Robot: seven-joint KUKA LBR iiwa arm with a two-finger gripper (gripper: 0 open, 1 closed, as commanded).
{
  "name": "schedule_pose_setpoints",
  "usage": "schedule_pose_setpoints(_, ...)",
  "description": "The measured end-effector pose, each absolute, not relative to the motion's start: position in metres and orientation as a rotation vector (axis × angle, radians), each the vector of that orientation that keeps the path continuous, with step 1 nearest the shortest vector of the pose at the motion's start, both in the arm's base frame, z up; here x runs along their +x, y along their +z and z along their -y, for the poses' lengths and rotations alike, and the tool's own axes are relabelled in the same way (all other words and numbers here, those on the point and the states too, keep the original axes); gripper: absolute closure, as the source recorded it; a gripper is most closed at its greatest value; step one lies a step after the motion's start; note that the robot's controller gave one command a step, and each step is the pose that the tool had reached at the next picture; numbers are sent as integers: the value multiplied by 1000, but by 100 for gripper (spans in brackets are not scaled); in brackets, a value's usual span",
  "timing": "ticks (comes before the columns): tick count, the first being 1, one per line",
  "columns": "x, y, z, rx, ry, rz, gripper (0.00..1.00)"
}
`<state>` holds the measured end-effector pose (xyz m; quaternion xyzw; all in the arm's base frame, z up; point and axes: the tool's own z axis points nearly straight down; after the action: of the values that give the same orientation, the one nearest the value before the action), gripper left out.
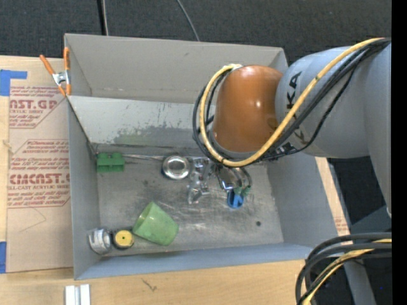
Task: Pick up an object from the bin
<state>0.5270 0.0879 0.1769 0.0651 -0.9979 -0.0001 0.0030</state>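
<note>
**Gripper low at mid-bin, between a silver cap and a blue piece**

We see a shiny round silver cap (175, 167) lying on the floor of the bin (127, 116), near the middle and a little toward the far wall. Just to the view's right of it the gripper (199, 188) is down close to the floor. We cannot tell whether it is released or clenched, nor whether it touches the cap. On the gripper's other side, just beside it, lies a small blue piece (235, 199), toward the bin's right wall.

Above these sits the orange cover (245, 110) on the wrist, looped by yellow-and-black cables. The grey arm (343, 100) comes in over the bin's right rim.

Farther out, a green block (109, 162) lies by the left wall, about level with the cap. In the near left corner lie a small silver cylinder (98, 240) and a yellow disc (123, 238), close together. Just beside the disc is a light green cup (156, 224), tipped on its side near the front wall.
</note>
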Motion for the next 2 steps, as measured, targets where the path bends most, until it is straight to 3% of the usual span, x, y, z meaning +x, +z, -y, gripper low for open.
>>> schedule_pose_setpoints(1,529,180,-88,206,-1,3136,0)
schedule_pose_setpoints(2,550,83,-97,783,-2,3039,0)
